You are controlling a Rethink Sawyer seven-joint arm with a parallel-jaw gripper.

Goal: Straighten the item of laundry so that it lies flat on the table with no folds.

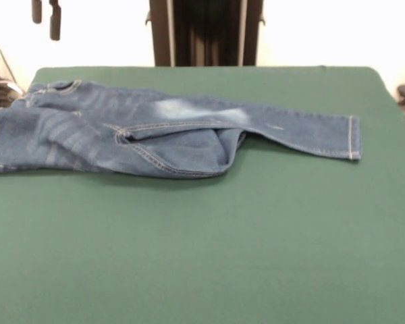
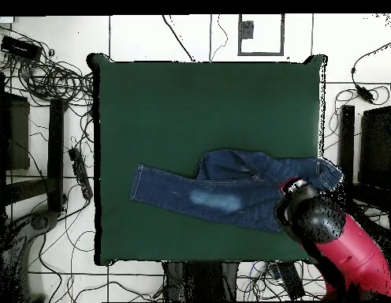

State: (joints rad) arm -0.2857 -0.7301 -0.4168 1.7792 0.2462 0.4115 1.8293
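Nearest you in the front view: bare table (image 1: pixel 202 256), green cloth, nothing on it

Next back: the jeans (image 1: pixel 155 128), lying crosswise on the far half of the table, waist end at the table's edge on the gripper's side, partly overhanging it there by the look of the overhead view. One leg runs out straight from the waist to its hem (image 1: pixel 351 137). The other leg is doubled back on itself, fold bulging just on the near side of the straight leg (image 1: pixel 209 152), so not flat yet

Farthest: gripper (image 1: pixel 46 17) above the waist end of the jeans, clear of the cloth. Front view shows two dark tips w/ a gap between, so fingers look parted, holding nothing. Overhead only shows the red arm (image 2: pixel 348 248) over that corner

Step in hand, my read: unfold the doubled leg. You want to pinch it at its tucked-under cuff, not mid-leg, then drag away from the waist, low and parallel to the straight leg. Cuff isn't visible in either view, so go in at the fold edge. Take top layer only, else the whole pair slides. Waist is at the table edge, so don't pull that way

Labels/writing: none readable
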